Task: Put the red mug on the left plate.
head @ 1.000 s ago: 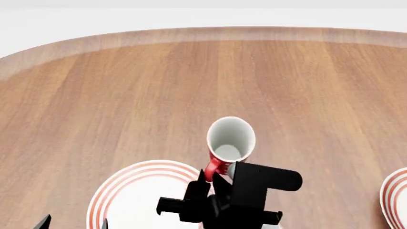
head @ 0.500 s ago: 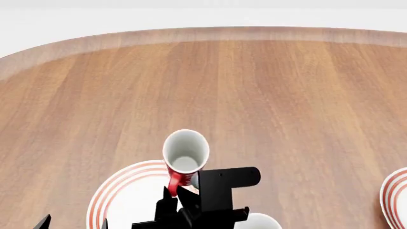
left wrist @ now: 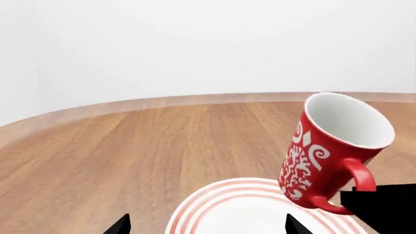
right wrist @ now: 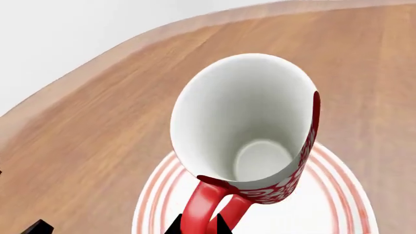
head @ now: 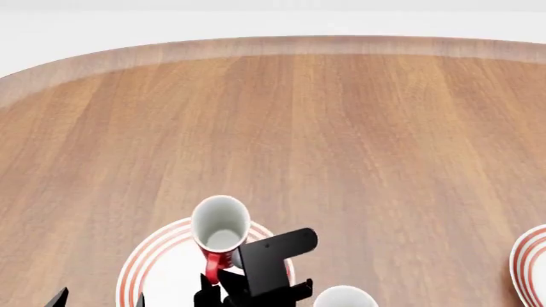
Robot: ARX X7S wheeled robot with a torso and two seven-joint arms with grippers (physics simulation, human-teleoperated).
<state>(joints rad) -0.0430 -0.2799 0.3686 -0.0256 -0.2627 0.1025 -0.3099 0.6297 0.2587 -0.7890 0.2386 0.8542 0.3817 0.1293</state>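
Note:
The red mug (head: 220, 225) with white scrollwork hangs tilted over the far part of the left plate (head: 149, 262), a white plate with red rings. My right gripper (head: 213, 280) is shut on the mug's red handle (right wrist: 206, 207). In the right wrist view the mug (right wrist: 250, 122) shows its white inside above the plate (right wrist: 331, 204), with the right gripper (right wrist: 198, 226) pinching the handle. My left gripper (left wrist: 208, 226) stands open over the plate's near side (left wrist: 254, 214), with the mug (left wrist: 322, 151) ahead of it and apart. I cannot tell whether the mug's base touches the plate.
A white mug's rim (head: 343, 297) shows at the bottom of the head view, just right of my right arm (head: 268, 259). The second ringed plate (head: 530, 262) is cut off at the right edge. The wooden table (head: 341, 128) stretches far to a rounded edge.
My right gripper has carried the red mug left and nearer, from beside the left plate to over it. The white mug has come into view behind the arm.

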